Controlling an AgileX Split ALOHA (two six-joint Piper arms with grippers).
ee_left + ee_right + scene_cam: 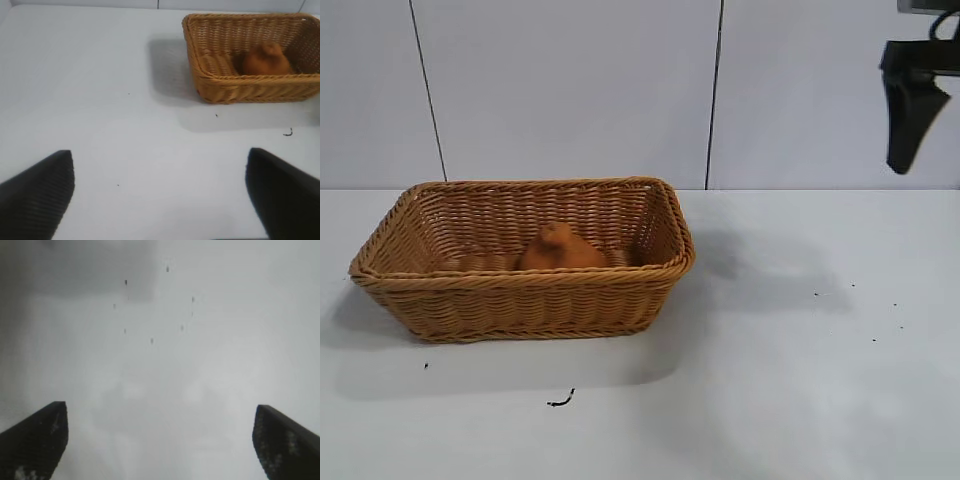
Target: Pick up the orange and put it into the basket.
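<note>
Nearest the exterior camera, a small dark curled scrap point(560, 400) lies on the white tabletop point(800, 380) near its front edge, just ahead of the basket. Behind it stands the rectangular tan-brown woven wicker basket point(520, 300) with flaring sides and a braided rim, toward the tabletop's left side. Inside it, resting on the basket floor close to the front wall, sits the dull-orange, lumpy, pear-shaped orange point(558, 250), knobby top upward.

Judging by that, the placing step looks finished: the fruit is in the basket and neither tool touches it. What remains, if anything, is likely only for the arms to pull back and settle at rest; no further grasp seems called for.

The right tool point(910, 115) hangs high above the tabletop's right rear area, well apart from the basket, pointing downward. Its wrist view shows its two dark fingers point(35, 440) spread wide with only bare speckled tabletop between them, holding nothing.

The left tool point(160, 195) is out of the exterior view; its own camera looks across the tabletop at the basket from well away, fingers point(40, 190) likewise wide apart and empty.
</note>
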